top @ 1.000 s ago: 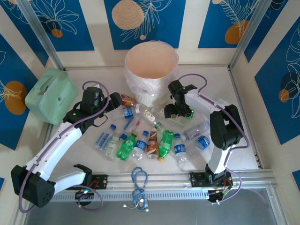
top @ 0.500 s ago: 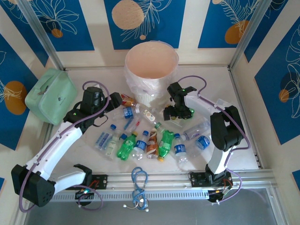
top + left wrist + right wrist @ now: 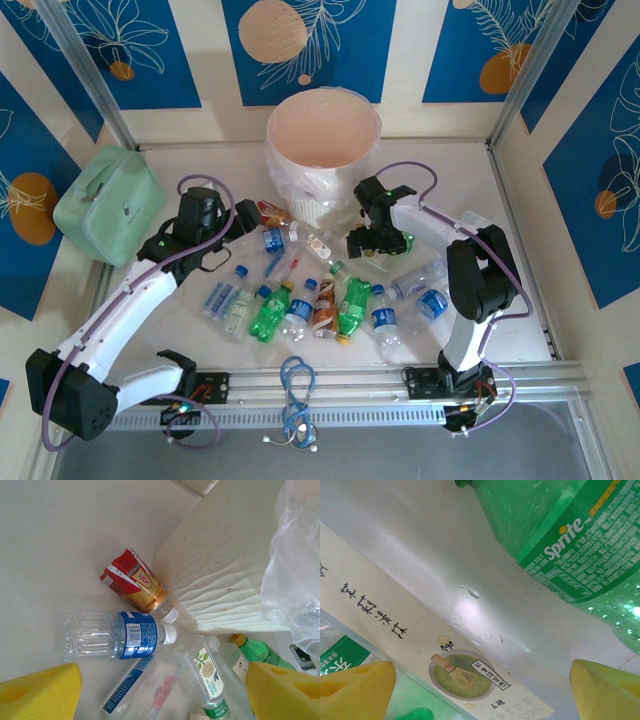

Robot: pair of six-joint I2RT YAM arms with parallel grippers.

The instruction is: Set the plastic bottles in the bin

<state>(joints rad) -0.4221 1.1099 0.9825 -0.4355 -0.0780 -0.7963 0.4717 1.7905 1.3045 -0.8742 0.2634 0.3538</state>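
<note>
Surface: pale table (image 3: 520, 290), flat and matte.
Far middle: bin (image 3: 300, 190) standing upright.
Left edge: mint-green case (image 3: 108, 203).
Centre: plastic bottles (image 3: 268, 315) scattered on their sides, several touching.
By the bin's foot: red-labelled bottle (image 3: 134, 582), neck against the wall.

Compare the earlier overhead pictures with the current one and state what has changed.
The right pincer edged slightly left, low over the Sprite bottle and a green-tea bottle. Nothing was taken hold of or let go. The left pincer, the scattered bottles and the bin stayed as they were.
</note>
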